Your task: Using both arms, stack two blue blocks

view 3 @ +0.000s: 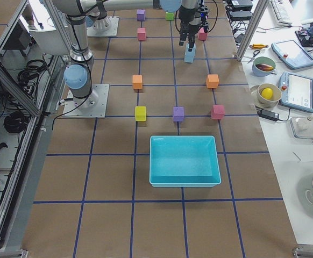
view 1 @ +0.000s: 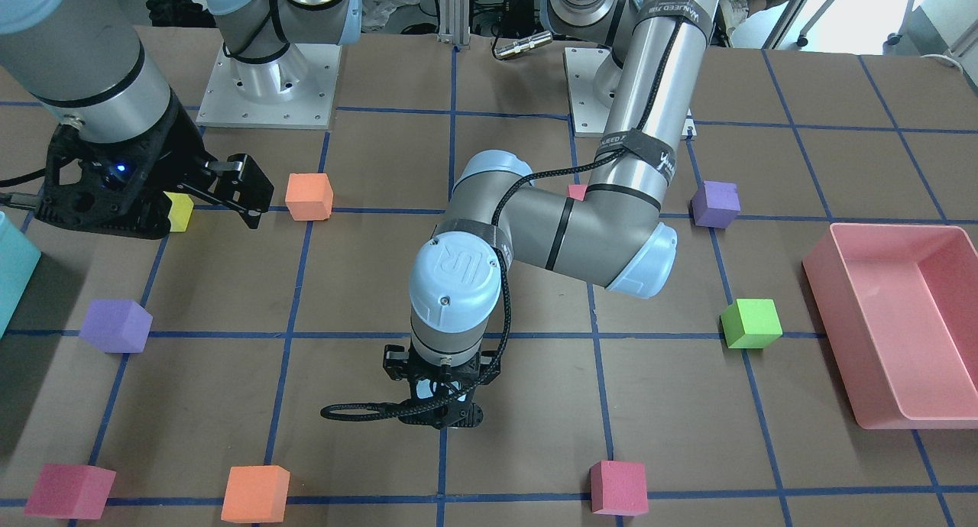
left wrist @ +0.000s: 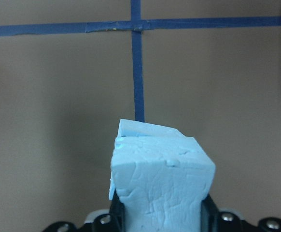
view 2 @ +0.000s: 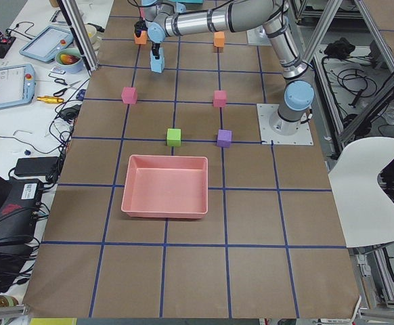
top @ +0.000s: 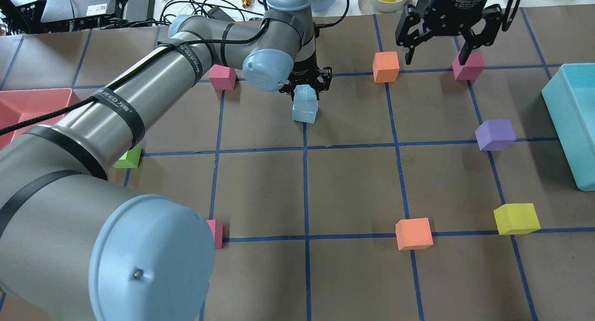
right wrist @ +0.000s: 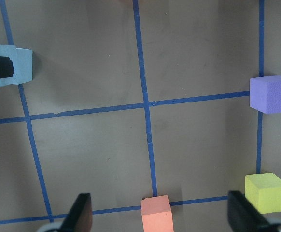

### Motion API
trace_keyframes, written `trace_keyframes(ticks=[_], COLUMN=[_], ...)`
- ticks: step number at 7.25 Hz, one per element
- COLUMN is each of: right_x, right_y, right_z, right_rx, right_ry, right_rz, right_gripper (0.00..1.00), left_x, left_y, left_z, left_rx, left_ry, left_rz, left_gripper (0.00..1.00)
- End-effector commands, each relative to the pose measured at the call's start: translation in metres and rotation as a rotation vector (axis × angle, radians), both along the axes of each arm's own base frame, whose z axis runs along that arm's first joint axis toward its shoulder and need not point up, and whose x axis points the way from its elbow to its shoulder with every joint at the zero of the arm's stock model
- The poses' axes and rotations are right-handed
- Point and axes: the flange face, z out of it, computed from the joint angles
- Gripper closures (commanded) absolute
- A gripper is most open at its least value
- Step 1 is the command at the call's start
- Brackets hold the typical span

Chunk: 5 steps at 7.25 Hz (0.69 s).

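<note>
Blocks stand stacked near the far middle of the worktop (top: 353,186): the upper blue block (top: 303,97) sits on the lower blue block (top: 305,113), turned slightly askew, just beside a blue tape line (top: 306,181). The left gripper (top: 305,91) points straight down and is opening its fingers around the upper cube. The right gripper (top: 436,56) hangs well apart, with its fingers spread wide and holding nothing, above the gap between the two orange blocks.
</note>
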Motion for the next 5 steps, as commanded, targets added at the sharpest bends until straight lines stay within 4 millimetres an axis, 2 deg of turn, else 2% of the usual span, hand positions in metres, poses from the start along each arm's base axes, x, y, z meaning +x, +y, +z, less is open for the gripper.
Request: trace_keyframes(ticks=[1, 2, 3, 4, 5], right_x=[-0.005, -0.006, -0.008, -0.018, -0.022], right_y=[-0.001, -0.001, -0.001, 0.003, 0.005], right_z=[-0.006, -0.006, 0.002, 0.01, 0.009], right_rx=[0.007, 0.007, -0.009, -0.023, -0.01], right_ry=[-0.006, -0.008, -0.003, -0.005, -0.004], right_rz=[0.032, 0.038, 0.026, 0.008, 0.001], right_gripper=[0.0, 0.0, 0.0, 0.0, 0.0], left_x=[0.002, 0.019, 0.056, 0.094, 0.143], left_y=[0.003, 0.004, -0.002, 0.007, 0.015], left_z=[0.022, 0.035, 0.072, 0.115, 0.152], left_rx=[-0.019, -0.025, -0.011, 0.004, 0.025], left_ry=[0.004, -0.023, -0.039, -0.044, -0.048], left_rz=[-0.01, -0.019, -0.032, -0.046, -0.074], left_gripper=[0.0, 0.0, 0.0, 0.0, 0.0])
